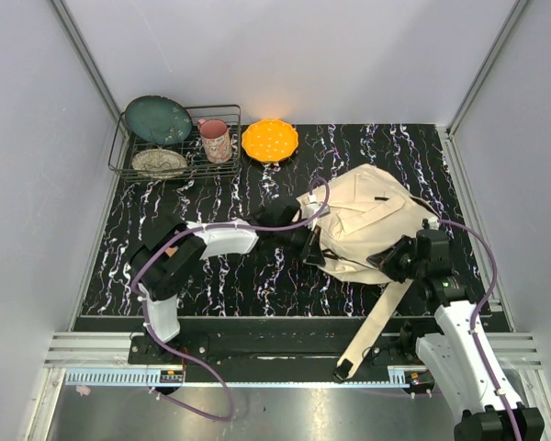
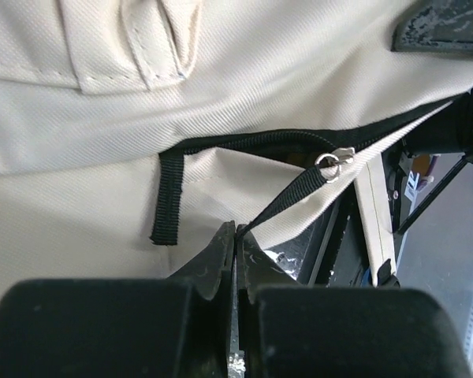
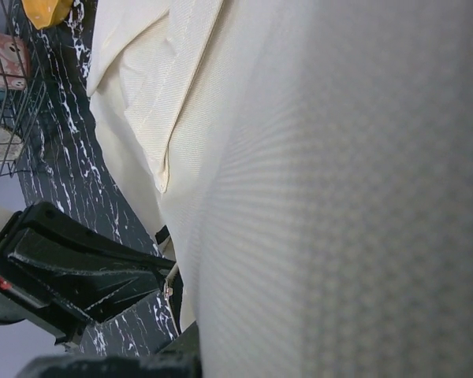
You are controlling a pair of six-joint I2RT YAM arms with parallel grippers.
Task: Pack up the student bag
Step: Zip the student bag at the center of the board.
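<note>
Your left gripper (image 2: pixel 235 233) is clamped on the black zipper pull (image 2: pixel 286 198) at the left edge of the student bag (image 1: pixel 372 216); right gripper (image 1: pixel 391 261) is against its near edge, jaws hidden, can't tell. Bag lies right-centre on the worktop (image 1: pixel 253 283), strap (image 1: pixel 378 317) over the near edge, dish rack (image 1: pixel 189 152) well apart.

Overhead feed: even, soft light from above, with faint, short shadows. The orange scalloped dish (image 1: pixel 270 140) at the far edge glows, nearly blown out. Left wrist feed: I read the black webbing zipper pull (image 2: pixel 288 197) and the cream canvas backpack (image 2: pixel 260 79) crisp; my left gripper (image 2: pixel 235 236) is dark and soft-edged. Right wrist feed: canvas on the right smears into blur, while the left side is sharper.
</note>
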